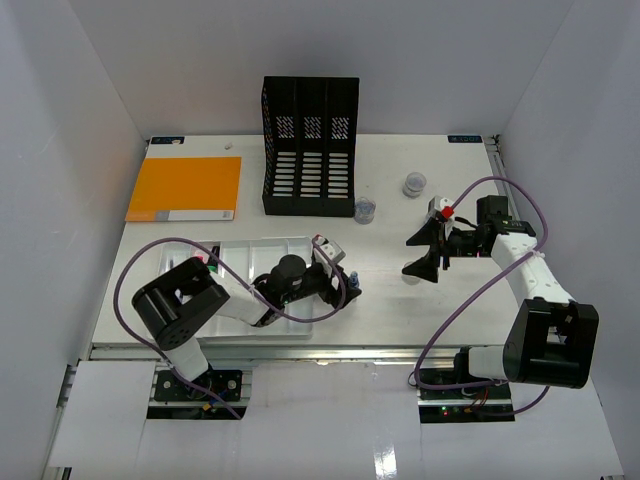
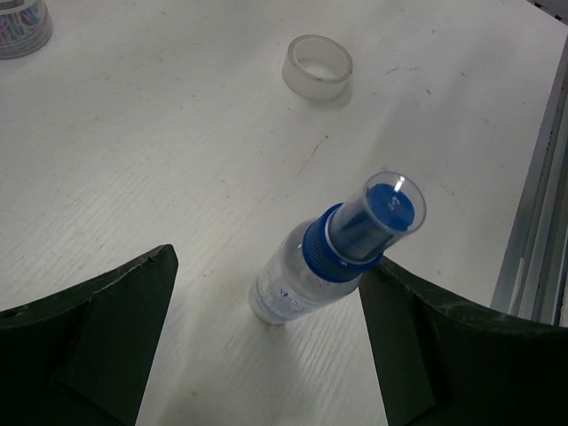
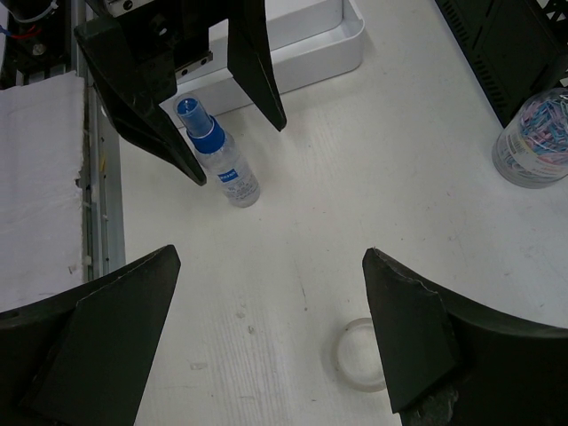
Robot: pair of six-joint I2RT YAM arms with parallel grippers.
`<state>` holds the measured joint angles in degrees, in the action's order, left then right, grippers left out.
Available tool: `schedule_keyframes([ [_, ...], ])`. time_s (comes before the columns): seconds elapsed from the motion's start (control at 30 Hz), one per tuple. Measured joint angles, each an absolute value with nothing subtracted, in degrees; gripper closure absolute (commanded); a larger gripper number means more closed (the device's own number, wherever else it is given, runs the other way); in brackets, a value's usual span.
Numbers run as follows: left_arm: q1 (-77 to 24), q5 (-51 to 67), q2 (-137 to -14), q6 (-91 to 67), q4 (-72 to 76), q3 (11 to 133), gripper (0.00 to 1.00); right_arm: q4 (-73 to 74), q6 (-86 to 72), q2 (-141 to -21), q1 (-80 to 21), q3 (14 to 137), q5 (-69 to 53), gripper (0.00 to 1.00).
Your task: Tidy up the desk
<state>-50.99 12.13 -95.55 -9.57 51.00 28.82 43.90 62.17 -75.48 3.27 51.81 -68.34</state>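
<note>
left hand [image 2: 266,262] spread wide, spray bottle [image 2: 324,257] on the worktop [image 2: 177,133] between its fingers [image 2: 89,337]. right hand [image 3: 271,257] wide too, tape roll [image 3: 359,355] lower right.

Both arms are made of white links and chunky black joint housings, the left arm [image 1: 235,300] and the right arm [image 1: 535,275] alike. Each trails a thin purple cable [image 1: 483,183] that loops out behind its pincer. The fingers [image 2: 89,346] are matte black wedges with rough edges, and a small red part [image 1: 446,211] sits just behind the right pincer [image 1: 421,252].
</note>
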Motion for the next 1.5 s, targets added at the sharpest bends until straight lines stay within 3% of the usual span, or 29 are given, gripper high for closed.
schedule_keyframes([
  [0.07,-51.3,12.8,-97.5,-9.5,51.3,30.5,0.19,43.9,62.2,-75.5,3.3,51.8,-68.3,0.1],
  [0.27,-52.2,13.8,-100.5,-9.5,51.6,34.3,0.6,43.9,62.2,-76.2,3.3,51.8,-68.3,0.1],
  [0.57,-52.4,13.0,-98.3,-9.6,47.7,34.8,0.96,44.0,62.2,-76.2,3.3,51.8,-68.2,0.1],
  [0.73,-52.4,9.2,-91.1,-8.8,33.9,38.4,1.0,44.0,62.2,-76.2,3.3,51.8,-68.0,0.1],
  [1.0,-49.3,-3.3,-79.5,-8.8,-3.2,56.6,1.0,44.0,62.1,-76.2,3.3,51.8,-67.8,0.1],
  [1.23,-33.2,-7.9,-76.2,-12.6,-26.6,58.2,1.0,44.0,62.0,-76.2,3.3,51.8,-67.7,0.1],
  [1.5,-15.2,-8.7,-78.1,-12.3,-35.3,54.3,0.99,44.0,61.9,-76.2,3.3,51.8,-67.6,0.1],
])
